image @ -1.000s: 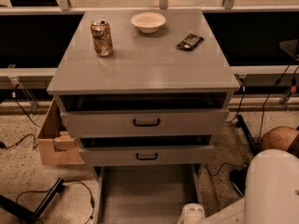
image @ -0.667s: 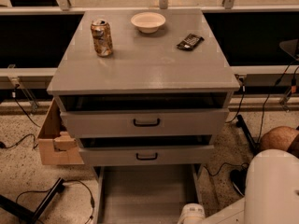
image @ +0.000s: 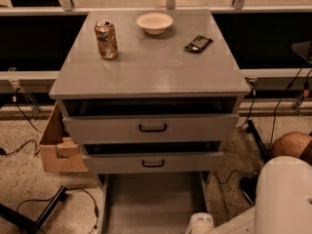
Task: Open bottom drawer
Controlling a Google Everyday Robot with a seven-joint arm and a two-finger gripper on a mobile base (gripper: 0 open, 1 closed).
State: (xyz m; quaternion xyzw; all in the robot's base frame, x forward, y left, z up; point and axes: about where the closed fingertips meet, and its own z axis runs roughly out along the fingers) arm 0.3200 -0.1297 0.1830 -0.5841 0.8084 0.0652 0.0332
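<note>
The bottom drawer [image: 153, 201] of the grey cabinet [image: 151, 65] is pulled far out toward me. Its plain grey inside shows below the middle drawer, and its front and handle lie below the frame's lower edge. My white arm [image: 285, 196] comes in from the bottom right. The gripper end [image: 200, 224] sits at the frame's bottom edge, over the drawer's right wall, mostly cut off.
The top drawer [image: 152, 127] and middle drawer [image: 153, 163] each stand slightly out, both with black bar handles. On the cabinet top are a soda can [image: 106, 39], a white bowl [image: 154, 23] and a dark snack packet [image: 198, 43]. A cardboard box [image: 56, 145] stands at the left, with cables on the floor.
</note>
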